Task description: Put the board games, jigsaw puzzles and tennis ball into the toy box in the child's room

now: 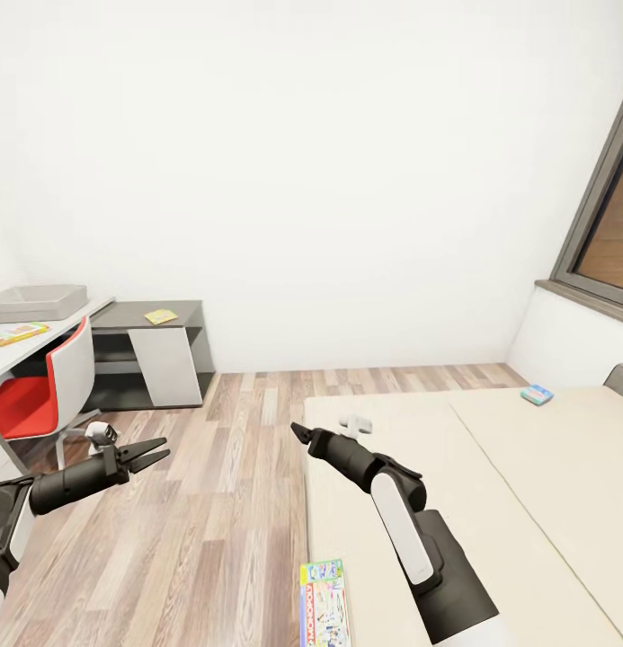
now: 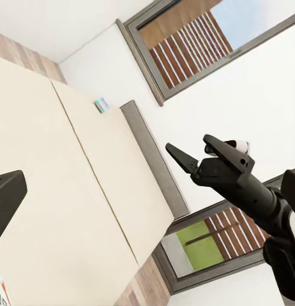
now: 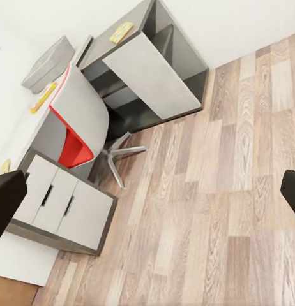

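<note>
I have the robot standing between bed [image 1: 491, 503] and table [image 1: 41, 346], both arms raised ahead and carrying nothing, which suits a stretch of repositioning rather than picking. The left gripper [image 1: 147, 454], at the lower left of the head view, has its fingers spread with bare floor between them. The right gripper [image 1: 299, 433], near the frame's centre, looks spread open in the left wrist view.

One board game [image 1: 324, 604] lies at the bed's near edge, bottom centre, close under the right arm, so I judge it the natural first pick. A second game [image 1: 537, 394] sits far up the mattress at the right. The toy box [image 1: 37, 303] waits at the upper left on the table, with a flat colourful game or puzzle [image 1: 14, 335] just below it and a yellow sheet [image 1: 161, 316] on the dark corner section, probably a puzzle. The red chair [image 1: 41, 395] is tucked against the table.
</note>
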Robot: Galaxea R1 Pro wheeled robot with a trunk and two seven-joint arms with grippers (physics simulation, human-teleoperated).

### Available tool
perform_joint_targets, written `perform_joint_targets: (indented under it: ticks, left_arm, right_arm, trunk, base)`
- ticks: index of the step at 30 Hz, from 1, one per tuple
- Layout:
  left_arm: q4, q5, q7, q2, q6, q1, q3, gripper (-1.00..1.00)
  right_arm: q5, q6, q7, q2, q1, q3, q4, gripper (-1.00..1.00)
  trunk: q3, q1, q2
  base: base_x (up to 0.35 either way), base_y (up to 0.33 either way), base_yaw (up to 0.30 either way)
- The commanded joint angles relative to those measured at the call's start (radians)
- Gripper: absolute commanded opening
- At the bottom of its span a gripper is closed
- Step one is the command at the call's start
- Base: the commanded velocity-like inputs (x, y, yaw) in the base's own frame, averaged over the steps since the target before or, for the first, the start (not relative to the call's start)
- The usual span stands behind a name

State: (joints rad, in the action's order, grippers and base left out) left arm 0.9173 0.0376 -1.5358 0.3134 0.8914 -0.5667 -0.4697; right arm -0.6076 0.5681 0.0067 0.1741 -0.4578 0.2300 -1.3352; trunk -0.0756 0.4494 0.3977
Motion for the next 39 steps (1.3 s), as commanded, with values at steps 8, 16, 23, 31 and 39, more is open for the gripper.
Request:
perform_joint_targets:
  ticks: [8,16,23,31,39]
  left_arm:
    - [0.000,0.000,-0.004,0.000,0.011,-0.001,0.000,1.00]
    - [0.000,-0.001,-0.004,0.000,0.011,-0.001,0.000,1.00]
    - [0.000,0.000,-0.004,0.000,0.011,-0.001,0.000,1.00]
    - [0.000,0.000,-0.004,0.000,0.011,-0.001,0.000,1.00]
    - [0.000,-0.001,-0.004,0.000,0.011,-0.001,0.000,1.00]
  right_arm:
    - [-0.002,0.003,0.001,0.000,-0.001,0.000,-0.001,1.00]
    - [-0.002,0.002,0.000,0.000,-0.001,0.000,-0.001,1.00]
    - [-0.002,0.002,0.001,0.000,-0.001,0.000,-0.001,1.00]
    - [-0.003,0.002,0.000,0.000,-0.001,0.000,0.000,1.00]
    - [-0.003,0.003,0.000,0.000,-0.001,0.000,0.001,1.00]
  trunk:
    - [-0.002,0.001,0.002]
    - [-0.001,0.001,0.002]
    - [0.007,0.001,0.002]
    - [0.016,0.001,0.002]
    - [0.019,0.001,0.002]
  base:
    - [0.000,0.000,0.000]
    - [0.000,0.000,0.000]
    - [0.000,0.000,0.000]
    - [0.000,0.000,0.000]
    - [0.000,0.000,0.000]
